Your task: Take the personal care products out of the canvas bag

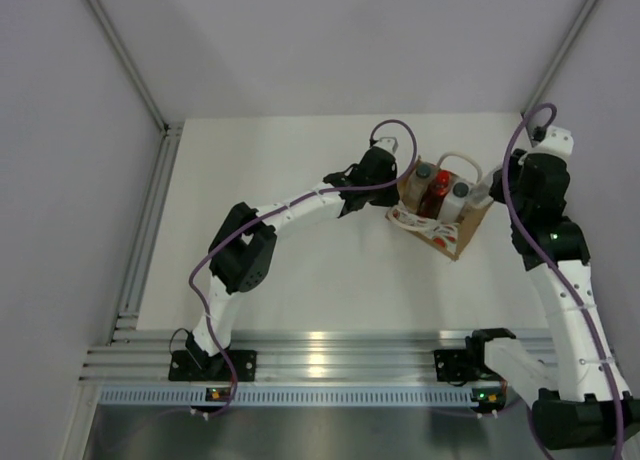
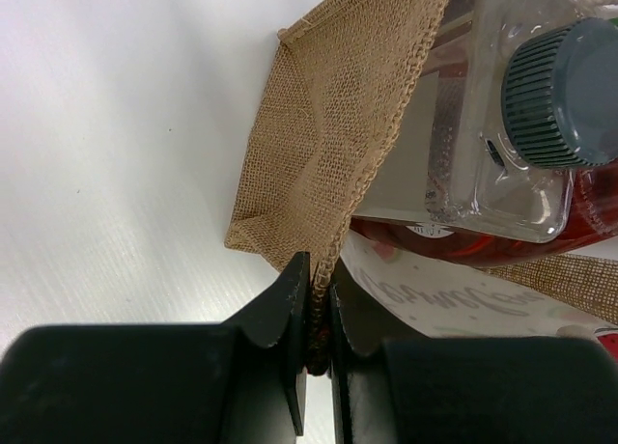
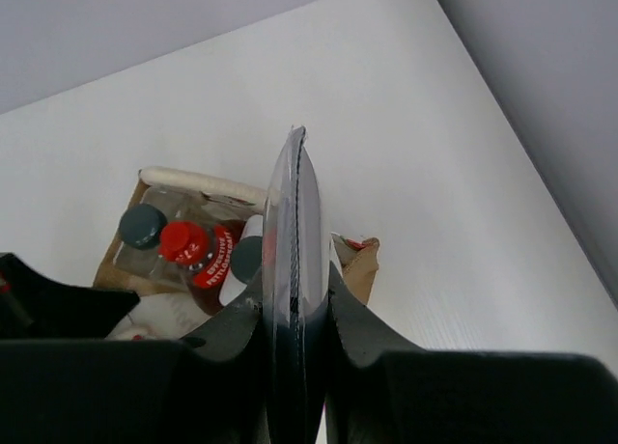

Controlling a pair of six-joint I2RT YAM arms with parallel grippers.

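Arms at the canvas bag (image 1: 432, 230)
Left gripper (image 2: 314, 285) pinches its left rim; right gripper (image 3: 295, 275) clamps the grey pouch (image 3: 294, 188).

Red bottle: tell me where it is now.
Top view, right of centre: the red bottle stands inside the canvas bag, between the clear bottle and the white bottle.

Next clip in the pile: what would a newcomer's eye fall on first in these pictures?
The left gripper is shut on the woven rim of the canvas bag, which stands right of centre on the white table. At the bag's right end the right gripper pinches a thin grey pouch, seen edge-on. A red bottle and a clear bottle with a dark grey cap stand packed together inside the bag.
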